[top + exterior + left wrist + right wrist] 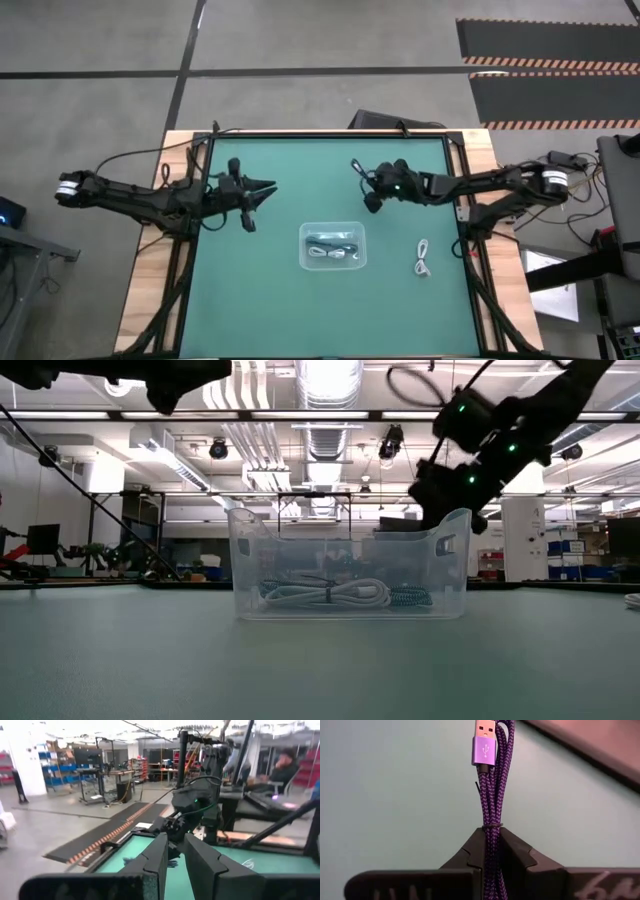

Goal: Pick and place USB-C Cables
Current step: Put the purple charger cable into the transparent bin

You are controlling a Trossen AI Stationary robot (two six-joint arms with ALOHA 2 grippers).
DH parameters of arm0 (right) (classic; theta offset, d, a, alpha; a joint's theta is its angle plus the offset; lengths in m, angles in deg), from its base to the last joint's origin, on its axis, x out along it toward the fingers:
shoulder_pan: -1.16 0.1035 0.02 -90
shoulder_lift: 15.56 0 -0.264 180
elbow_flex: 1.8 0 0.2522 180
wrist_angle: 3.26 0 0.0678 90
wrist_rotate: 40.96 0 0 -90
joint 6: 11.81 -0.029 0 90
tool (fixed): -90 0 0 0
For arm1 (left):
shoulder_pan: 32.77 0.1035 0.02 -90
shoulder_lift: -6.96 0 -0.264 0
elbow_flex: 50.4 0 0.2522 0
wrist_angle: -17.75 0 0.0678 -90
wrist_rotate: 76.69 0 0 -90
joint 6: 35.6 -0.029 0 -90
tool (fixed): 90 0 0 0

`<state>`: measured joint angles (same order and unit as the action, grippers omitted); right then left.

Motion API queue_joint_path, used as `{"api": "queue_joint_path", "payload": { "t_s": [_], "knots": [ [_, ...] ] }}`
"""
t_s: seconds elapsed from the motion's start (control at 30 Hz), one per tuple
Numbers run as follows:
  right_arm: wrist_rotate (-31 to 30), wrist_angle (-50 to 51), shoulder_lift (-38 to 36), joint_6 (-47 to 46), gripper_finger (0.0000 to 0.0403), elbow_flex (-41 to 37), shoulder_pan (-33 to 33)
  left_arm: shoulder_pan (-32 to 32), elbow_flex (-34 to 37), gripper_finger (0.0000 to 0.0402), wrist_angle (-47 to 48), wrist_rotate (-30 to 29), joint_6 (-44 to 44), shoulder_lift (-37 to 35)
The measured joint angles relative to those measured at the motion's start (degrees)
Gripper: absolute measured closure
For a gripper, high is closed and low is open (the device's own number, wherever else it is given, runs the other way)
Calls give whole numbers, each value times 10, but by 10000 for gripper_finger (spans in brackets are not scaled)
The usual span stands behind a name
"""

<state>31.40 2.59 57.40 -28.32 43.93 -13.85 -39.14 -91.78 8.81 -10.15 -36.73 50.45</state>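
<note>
A clear tray (333, 247) stands on the green table and holds a white cable (325, 595) and a teal braided one (405, 597). Another white USB-C cable (422, 258) lies on the mat to the tray's right. My right gripper (491, 832) hangs above the table beyond the tray's far right corner, shut on a bundled purple braided cable (492, 785). My left gripper (176, 862) hovers over the table's left half, level and pointing toward the right arm. Its fingers stand a narrow gap apart with nothing between them. My right gripper pinches the purple bundle between its two fingers at the thin tie (491, 825) wound round its strands. The cable runs along the fingers, and its purple plug end (484, 742) sticks out past the fingertips. The fingers slant down toward the table's left. The bundle is lifted clear of the mat.
The mat's wooden border (150, 290) and black frame rails run along both sides. Bare green mat (250, 300) lies near the front edge and left of the tray. A person sits at a desk (287, 762) in the room beyond the table.
</note>
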Motion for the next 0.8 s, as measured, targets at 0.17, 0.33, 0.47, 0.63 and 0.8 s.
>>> {"api": "queue_joint_path", "payload": {
  "t_s": [0.17,0.33,0.47,0.63,0.8],
  "knots": [
    [-5,-102,-56,48,376,-42,35,-1,0,353,-39,3,54,14],
    [4,-230,-92,87,376,-73,63,-3,0,352,-120,11,54,60],
    [60,-330,-93,115,376,-81,75,-4,0,353,-202,13,53,114],
    [122,-417,-77,135,376,-81,85,-4,-4,352,-281,21,53,181],
    [137,-487,-52,153,376,-81,103,-4,-13,353,-351,22,53,244]
  ]
}}
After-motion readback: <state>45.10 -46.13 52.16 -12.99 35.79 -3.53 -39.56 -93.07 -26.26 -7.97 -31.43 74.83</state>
